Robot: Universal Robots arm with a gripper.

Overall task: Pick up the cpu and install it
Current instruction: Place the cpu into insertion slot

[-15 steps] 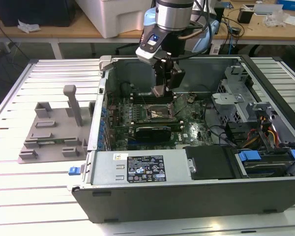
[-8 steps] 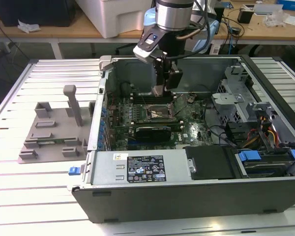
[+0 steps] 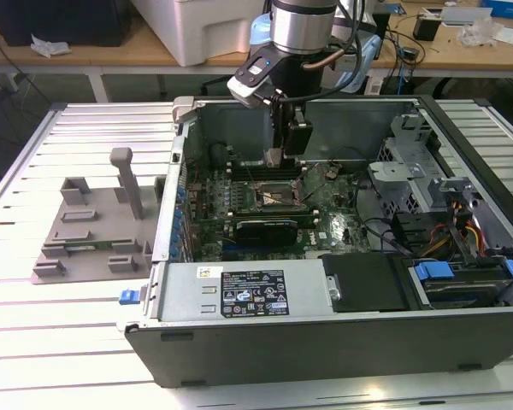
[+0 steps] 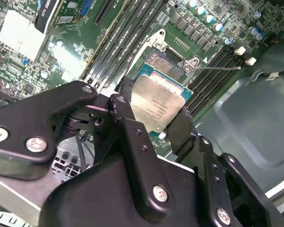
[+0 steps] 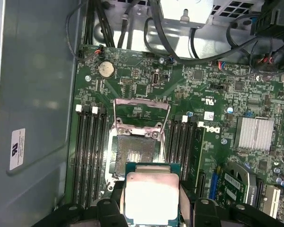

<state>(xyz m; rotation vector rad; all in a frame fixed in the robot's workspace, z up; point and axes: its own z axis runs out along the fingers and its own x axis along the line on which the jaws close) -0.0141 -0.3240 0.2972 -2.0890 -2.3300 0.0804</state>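
Gripper (image 3: 275, 159), upper centre of the exterior view inside the open computer case (image 3: 325, 337), grasps the cpu (image 5: 151, 196) by opposite edges, clear above the open socket (image 5: 135, 153).

Pale ribbed metal surface (image 3: 68, 333) of long parallel slats, seen in the exterior view; bright glare along the slats at the exterior view's left. Behind it, long light-wood workbench (image 3: 111, 56) on white legs (image 3: 95, 85), dark underneath. On the workbench: large white box (image 3: 192, 30); black case (image 3: 60, 19) and crumpled white cloth (image 3: 50, 45) toward the exterior view's left; tangled dark cables (image 3: 408, 43) and small white clutter (image 3: 479, 32) toward its right.
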